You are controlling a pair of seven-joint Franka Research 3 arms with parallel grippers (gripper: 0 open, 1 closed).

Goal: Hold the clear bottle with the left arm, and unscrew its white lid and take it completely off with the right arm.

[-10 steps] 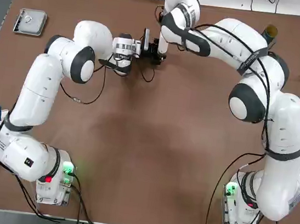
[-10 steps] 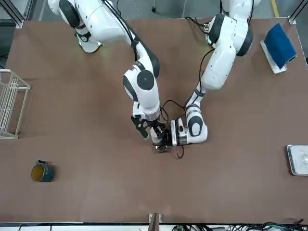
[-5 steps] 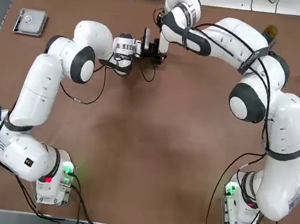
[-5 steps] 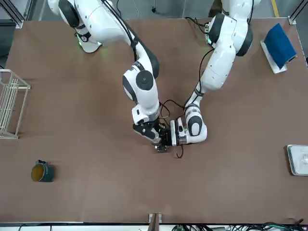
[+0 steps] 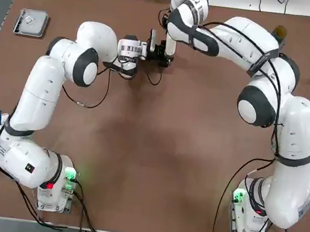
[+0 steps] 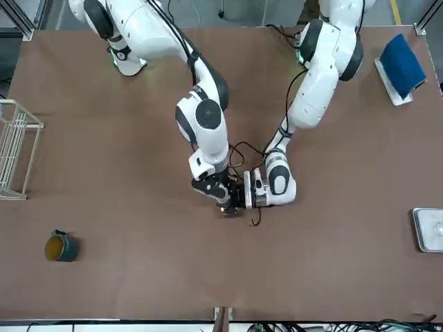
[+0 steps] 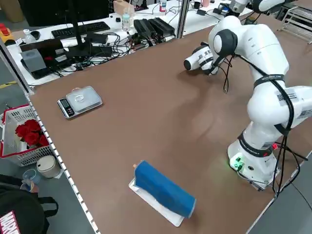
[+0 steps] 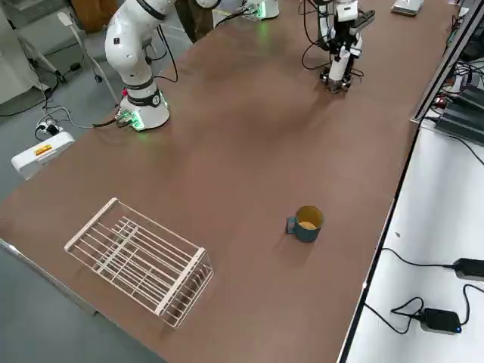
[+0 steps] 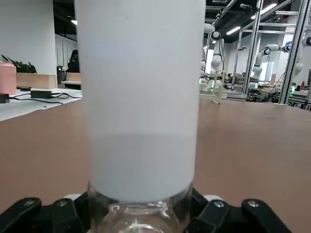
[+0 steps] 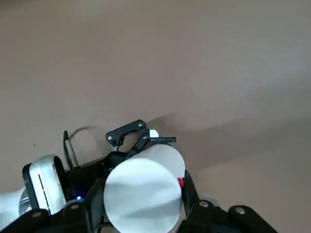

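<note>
We see one clear bottle (image 9: 141, 221) and one white lid (image 9: 138, 97), the lid seated on the bottle's top. The bottle stands upright, its long axis vertical and its lidded end pointing up. It is held above the brown surface (image 5: 154, 167), toward the far side and between the two arms' ends.

We count two tools at work. The left tool (image 9: 141, 208) pinches the bottle from both sides, just below the lid. The right tool (image 10: 146, 182), above it, is closed on the lid, with one finger on either side of its round end.

Farther out, we find one teal mug (image 6: 67, 249) on the robot's right part of the surface, and one white wire rack (image 8: 140, 261) at the robot's right edge. One silver scale-like box (image 7: 80, 101) lies near the far left corner. Nearer the left arm's base, one blue roll (image 7: 165, 190) rests on one white slab (image 7: 156, 204). Past the left edge, we see one white basket (image 7: 14, 117) holding red flowers (image 7: 31, 132).
</note>
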